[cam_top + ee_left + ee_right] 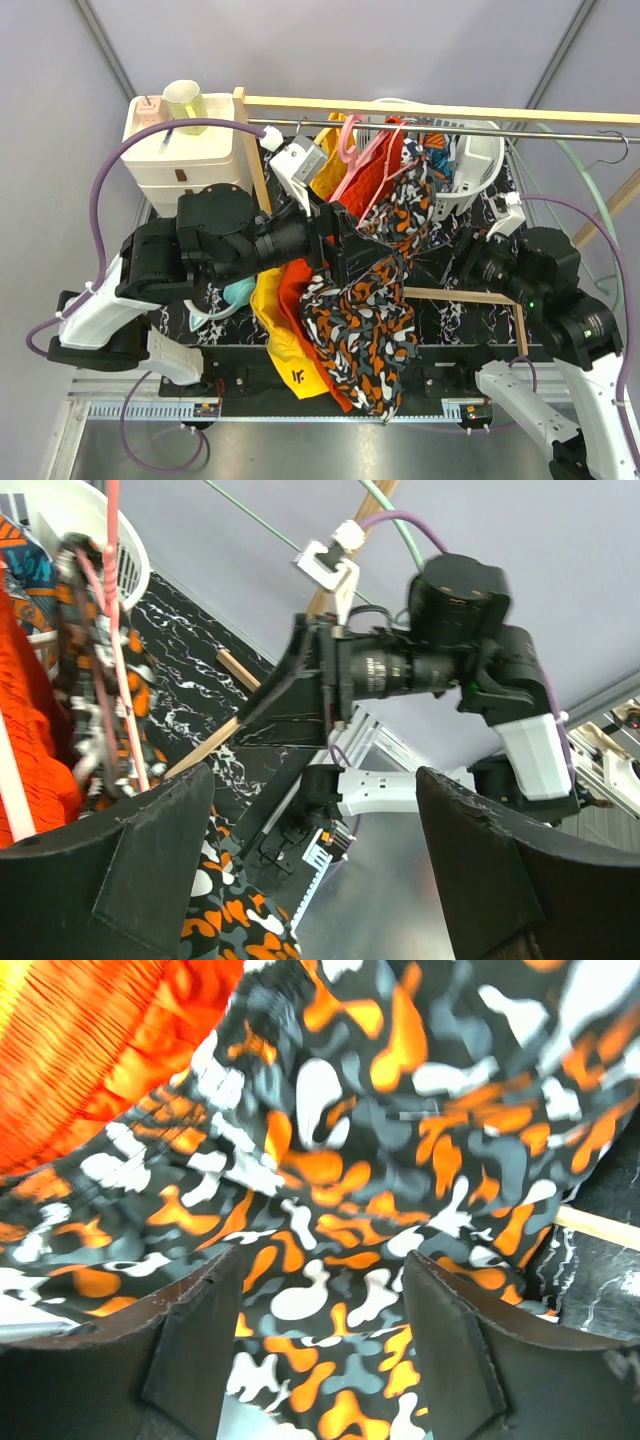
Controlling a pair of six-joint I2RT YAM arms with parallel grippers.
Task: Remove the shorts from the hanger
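Removal is looking barely begun: blotched grey shorts (365, 320) are hanging off the pink hanger (350, 150), trailing over the counter (450, 320). Left gripper (315, 780) jaws are standing wide, empty; right gripper (325, 1270) jaws are gaping at the fabric, gripping nothing.

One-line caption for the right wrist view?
Open right gripper faces the grey, orange and white blotched shorts, orange-red fabric at upper left.
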